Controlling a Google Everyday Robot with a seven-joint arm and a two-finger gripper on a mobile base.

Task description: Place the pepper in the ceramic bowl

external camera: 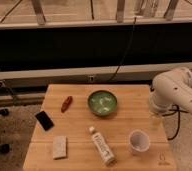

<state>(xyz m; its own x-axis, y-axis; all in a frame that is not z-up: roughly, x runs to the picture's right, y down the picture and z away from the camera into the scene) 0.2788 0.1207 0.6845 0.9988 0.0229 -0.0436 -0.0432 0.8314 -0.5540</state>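
Observation:
The pepper (66,103) is small and red-orange. It lies on the wooden table (129,120) at the back left, to the left of the ceramic bowl (102,103). The bowl is dark green with pale patches inside and stands at the back middle. My white arm (173,91) comes in from the right. My gripper (155,119) hangs below the arm at the table's right edge, to the right of the bowl and far from the pepper. Nothing shows in it.
A black flat object (44,120) lies at the left edge. A pale sponge (59,147) lies at the front left, a white bottle (101,145) lies on its side at the front middle, and a small white cup (139,141) stands at the front right. A dark wall with a cable runs behind the table.

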